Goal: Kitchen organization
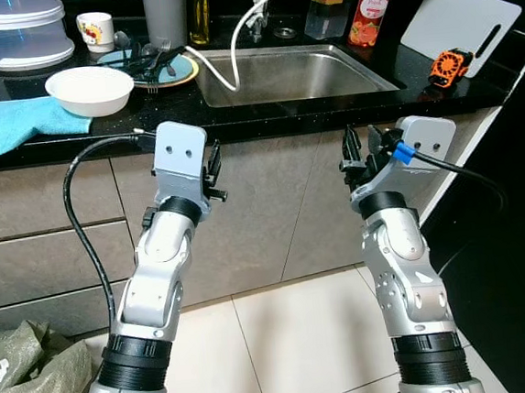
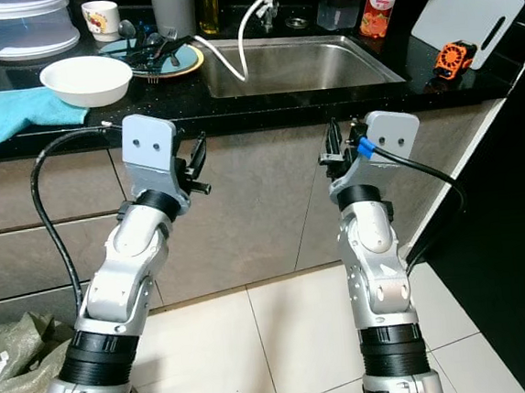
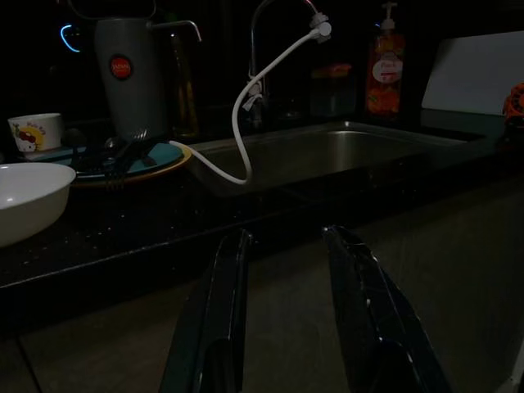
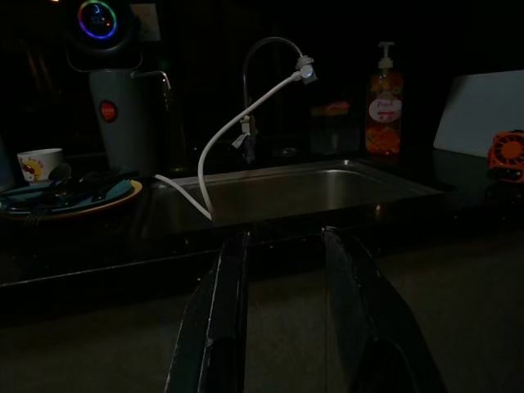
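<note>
Item: black worktop [image 1: 264, 113] with steel sink [image 1: 293, 72] set into it, seen from the robot standing in front of the cabinet fronts.

Task's things, all on the worktop, which is farther away and lower than both sets of fingers:
- white bowl [image 1: 90, 88], left of the sink, near the worktop's front edge, resting just beside a blue cloth [image 1: 12, 124].
- plate with dark cutlery [image 1: 152, 66], behind the bowl, touching nothing of the robot. The utensils' long axes run roughly front to back, slanted.
- small printed cup [image 1: 94, 30] and grey jug [image 1: 165, 12], at the far left rear.
- white hose [image 1: 231, 47] draped from the tap into the sink.
- orange soap bottle [image 1: 373, 7], white cutting board [image 1: 462, 24] and small orange object [image 1: 449, 67], right of the sink.

Deciding relation: the bowl and plate lie ahead and to the left of the left gripper [image 1: 213, 175], which is judged the nearer arm for them; the right-hand items lie ahead and right of the right gripper [image 1: 358, 156].

Pose: both arms raised with forearms upright, grippers higher than the worktop's edge in front of the cabinet fronts, apart from everything. Both wrist views look along the fingers over the worktop's edge. Left fingers [image 3: 221, 319] stand moderately apart, empty; right fingers [image 4: 221, 311] likewise, empty.

Judgement: no item engaged yet; either arm must reach forward over the edge first.
</note>
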Robot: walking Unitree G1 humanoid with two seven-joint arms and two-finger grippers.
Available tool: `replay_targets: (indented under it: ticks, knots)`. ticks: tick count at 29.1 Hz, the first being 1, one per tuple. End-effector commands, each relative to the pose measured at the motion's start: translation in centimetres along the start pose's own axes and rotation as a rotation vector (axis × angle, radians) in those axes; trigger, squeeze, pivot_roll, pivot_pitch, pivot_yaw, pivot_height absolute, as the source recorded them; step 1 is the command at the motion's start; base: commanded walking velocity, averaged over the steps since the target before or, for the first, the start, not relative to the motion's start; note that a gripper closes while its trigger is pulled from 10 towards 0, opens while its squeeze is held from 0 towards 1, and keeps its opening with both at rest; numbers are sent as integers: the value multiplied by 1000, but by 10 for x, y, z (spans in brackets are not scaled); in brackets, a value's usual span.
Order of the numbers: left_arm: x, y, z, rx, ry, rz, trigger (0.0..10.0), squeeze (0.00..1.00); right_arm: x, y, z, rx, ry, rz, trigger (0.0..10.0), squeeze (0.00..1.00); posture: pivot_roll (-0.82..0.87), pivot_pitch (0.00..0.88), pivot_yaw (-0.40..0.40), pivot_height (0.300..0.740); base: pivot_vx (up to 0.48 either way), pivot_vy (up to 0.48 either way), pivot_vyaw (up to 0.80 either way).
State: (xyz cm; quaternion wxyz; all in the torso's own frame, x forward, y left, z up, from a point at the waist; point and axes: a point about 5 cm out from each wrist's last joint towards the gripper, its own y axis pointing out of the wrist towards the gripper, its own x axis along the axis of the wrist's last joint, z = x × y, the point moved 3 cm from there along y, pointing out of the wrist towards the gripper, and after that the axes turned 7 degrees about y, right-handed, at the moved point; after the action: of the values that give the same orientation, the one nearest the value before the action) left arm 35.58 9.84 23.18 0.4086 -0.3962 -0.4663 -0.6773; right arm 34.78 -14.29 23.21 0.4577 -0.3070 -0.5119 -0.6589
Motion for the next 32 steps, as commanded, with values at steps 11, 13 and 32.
replay_targets:
  ticks: [11,13,32]
  knots:
    - [-1,0,-6,-6,-12,9,10000,0,-1,0,-6,-12,-16,13,10000,0,236,4,-111,740,0,0,0]
    - [-1,0,-6,-6,-13,9,10000,0,-1,0,-6,-12,-16,13,10000,0,236,4,-111,740,0,0,0]
    - [-1,0,-6,-5,-13,9,10000,0,0,0,-6,-12,-17,11,10000,0,235,3,-111,740,0,0,0]
